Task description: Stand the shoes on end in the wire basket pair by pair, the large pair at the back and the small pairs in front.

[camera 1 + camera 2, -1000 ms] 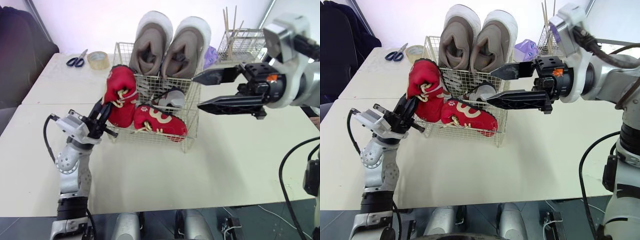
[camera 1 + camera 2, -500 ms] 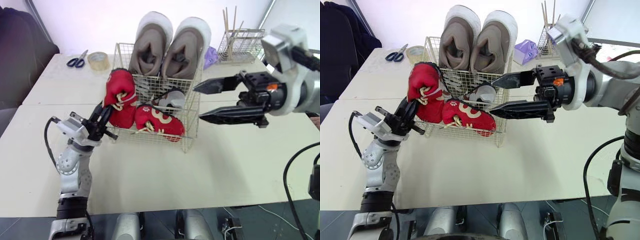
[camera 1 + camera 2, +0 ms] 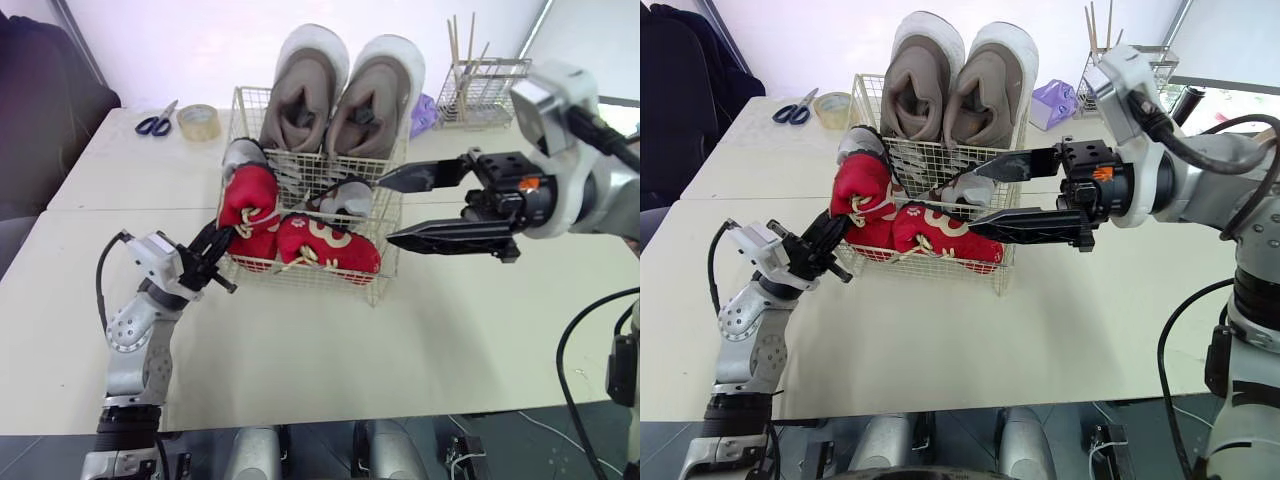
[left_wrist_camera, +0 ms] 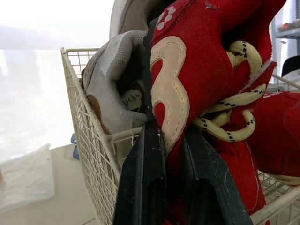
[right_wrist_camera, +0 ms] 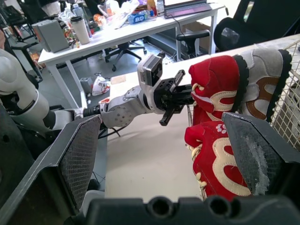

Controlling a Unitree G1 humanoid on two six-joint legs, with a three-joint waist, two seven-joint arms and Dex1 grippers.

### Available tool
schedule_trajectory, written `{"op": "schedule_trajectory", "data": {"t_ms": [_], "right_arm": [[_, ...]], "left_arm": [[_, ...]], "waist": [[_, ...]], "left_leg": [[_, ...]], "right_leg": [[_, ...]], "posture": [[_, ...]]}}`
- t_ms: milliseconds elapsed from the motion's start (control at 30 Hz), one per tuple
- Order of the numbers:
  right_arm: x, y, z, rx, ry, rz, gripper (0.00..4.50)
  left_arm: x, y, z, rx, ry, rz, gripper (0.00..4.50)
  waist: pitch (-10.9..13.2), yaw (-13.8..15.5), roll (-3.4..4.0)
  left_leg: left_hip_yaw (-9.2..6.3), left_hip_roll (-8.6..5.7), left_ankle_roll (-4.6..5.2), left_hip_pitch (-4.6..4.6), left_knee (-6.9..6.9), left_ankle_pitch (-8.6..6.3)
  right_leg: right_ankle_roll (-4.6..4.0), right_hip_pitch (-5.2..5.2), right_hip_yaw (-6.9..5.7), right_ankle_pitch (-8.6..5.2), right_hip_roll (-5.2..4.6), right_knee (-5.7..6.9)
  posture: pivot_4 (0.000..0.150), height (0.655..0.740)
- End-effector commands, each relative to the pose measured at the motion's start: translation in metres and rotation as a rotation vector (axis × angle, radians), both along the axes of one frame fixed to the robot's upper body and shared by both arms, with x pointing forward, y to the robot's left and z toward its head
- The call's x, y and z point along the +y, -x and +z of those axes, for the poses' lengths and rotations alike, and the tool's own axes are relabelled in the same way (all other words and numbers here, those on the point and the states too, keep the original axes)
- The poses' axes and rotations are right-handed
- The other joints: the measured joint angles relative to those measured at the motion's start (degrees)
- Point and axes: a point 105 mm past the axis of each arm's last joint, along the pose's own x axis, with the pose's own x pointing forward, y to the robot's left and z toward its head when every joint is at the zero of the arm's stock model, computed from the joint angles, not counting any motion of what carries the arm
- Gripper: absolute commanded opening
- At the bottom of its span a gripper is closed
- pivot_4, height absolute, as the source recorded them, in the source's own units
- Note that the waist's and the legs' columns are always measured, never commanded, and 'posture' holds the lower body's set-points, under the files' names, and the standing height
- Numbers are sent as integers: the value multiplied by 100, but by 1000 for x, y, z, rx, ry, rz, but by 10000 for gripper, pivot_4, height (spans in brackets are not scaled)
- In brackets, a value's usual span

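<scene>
A red shoe (image 3: pixel 250 203) is gripped by the left claw (image 3: pixel 218 260) to be stood in the basket (image 3: pixel 386 272); the right claw (image 3: pixel 391 212) is spread wide

2 overhead, 2 wrist-close, sharing basket (image 3: pixel 247 115)

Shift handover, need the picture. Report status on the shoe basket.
Left gripper shut on upright red shoe, front left of wire basket. Right gripper open at basket's right side. Other red shoe lying flat in front; large pair standing at back.
</scene>
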Motion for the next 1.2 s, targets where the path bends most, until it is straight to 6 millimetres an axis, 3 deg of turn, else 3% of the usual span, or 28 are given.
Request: {"op": "schedule_trajectory", "data": {"t_ms": [33, 100, 233, 533, 733, 900, 1200], "right_arm": [[2, 10, 5, -37, -8, 31, 45000], [3, 10, 2, -36, 1, 33, 45000], [3, 7, 0, -33, 3, 28, 45000], [0, 3, -9, -21, 13, 21, 45000], [1, 2, -16, -14, 9, 26, 45000], [0, 1, -24, -4, 36, 7, 45000], [4, -8, -37, -60, 108, -118, 45000]], "left_arm": [[0, 6, -17, 127, 28, -45, 12035], [0, 9, -18, 139, 31, -45, 22504], [2, 19, -15, 152, 53, -67, 38826], [32, 36, 16, 223, 82, -56, 38826], [49, 35, 38, 268, 39, -79, 38826], [45, 41, 53, 411, 43, -201, 38826], [62, 46, 96, 501, 74, -110, 38826]], "waist": [[3, -9, 6], [7, 12, 21], [5, -3, 27], [17, -7, 40], [26, -3, 45], [31, -11, 44], [47, -28, 56]], "left_leg": [[2, 0, 1, -1, -3, 0], [2, 0, 1, -2, -4, 0], [0, 0, -1, 2, -4, -1], [-1, 2, -2, -7, -6, -1], [0, 1, -3, -15, -6, -2], [1, 0, -13, -19, -6, -8], [1, 0, -11, -23, -12, -5]], "right_leg": [[0, 2, 1, 0, 0, 0], [0, 1, 1, 0, 0, 0], [0, -3, 0, 0, 3, 0], [0, -21, 1, 0, 6, -2], [0, -32, 1, 0, 6, -10], [0, -32, 1, 0, 5, -12], [0, -31, 1, 0, 10, -9]], "posture": [[1500, 7400], [1500, 7400], [1500, 7400], [1500, 7400], [1500, 7400], [1500, 7400], [1500, 7400]]}}
